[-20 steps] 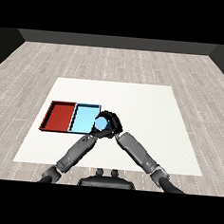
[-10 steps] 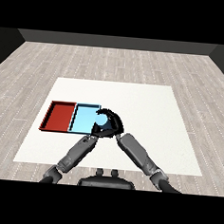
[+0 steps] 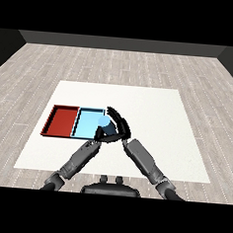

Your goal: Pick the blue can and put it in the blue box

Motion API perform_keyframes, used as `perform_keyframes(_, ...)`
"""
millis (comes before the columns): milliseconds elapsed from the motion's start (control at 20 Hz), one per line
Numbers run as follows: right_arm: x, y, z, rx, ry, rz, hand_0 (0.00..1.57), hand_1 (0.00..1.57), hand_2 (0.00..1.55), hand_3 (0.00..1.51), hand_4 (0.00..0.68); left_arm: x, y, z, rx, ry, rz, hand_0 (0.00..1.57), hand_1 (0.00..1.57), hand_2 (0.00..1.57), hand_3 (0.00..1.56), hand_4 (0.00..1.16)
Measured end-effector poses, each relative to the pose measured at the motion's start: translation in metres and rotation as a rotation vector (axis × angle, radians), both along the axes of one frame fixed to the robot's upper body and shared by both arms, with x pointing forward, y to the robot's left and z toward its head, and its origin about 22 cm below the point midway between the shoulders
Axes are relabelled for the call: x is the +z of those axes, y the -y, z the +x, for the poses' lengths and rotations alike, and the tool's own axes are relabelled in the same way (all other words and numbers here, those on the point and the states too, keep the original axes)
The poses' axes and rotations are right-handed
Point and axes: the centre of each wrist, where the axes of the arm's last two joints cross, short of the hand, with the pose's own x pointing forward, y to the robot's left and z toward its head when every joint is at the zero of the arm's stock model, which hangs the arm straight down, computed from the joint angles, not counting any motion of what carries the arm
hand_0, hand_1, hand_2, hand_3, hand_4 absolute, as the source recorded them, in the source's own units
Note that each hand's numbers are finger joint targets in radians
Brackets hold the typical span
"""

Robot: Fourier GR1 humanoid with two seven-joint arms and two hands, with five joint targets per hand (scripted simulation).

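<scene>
Right hand: the black right hand (image 3: 119, 124) hangs over the right edge of the blue tray, fingers spread in a relaxed arc, grasping nothing; it arches over the can's right side, and I cannot tell whether it touches the can.
Left hand: the left hand (image 3: 98, 135) sits at the near right corner of the blue tray, mostly hidden behind the can and the other hand; it holds the can.
Blue can: the blue can (image 3: 104, 123) is held tilted in the left hand, in the air by the blue tray's right edge.
Blue tray: the light blue tray (image 3: 86, 124) lies on the white surface (image 3: 158, 117), left of centre.
Red tray: the red tray (image 3: 62, 120) lies just left of the blue one, side by side and touching.
</scene>
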Motion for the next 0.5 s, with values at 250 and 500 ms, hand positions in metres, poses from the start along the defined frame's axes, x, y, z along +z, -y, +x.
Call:
perform_keyframes(250, 0.001, 0.013, 0.001, -0.001, -0.01, 0.028, 0.0, 0.0, 0.0, 0.0, 0.0, -0.002, -0.004, -0.001, 0.01, 0.0, 0.021, 1.57, 1.57, 1.57, 1.51, 1.13)
perform_keyframes(500, 0.008, 0.036, -0.008, -0.012, -0.001, 0.047, 0.0, 0.0, 0.0, 0.0, 0.0, -0.005, -0.01, 0.004, 0.03, 0.014, 0.05, 1.57, 1.57, 1.57, 1.5, 1.13)
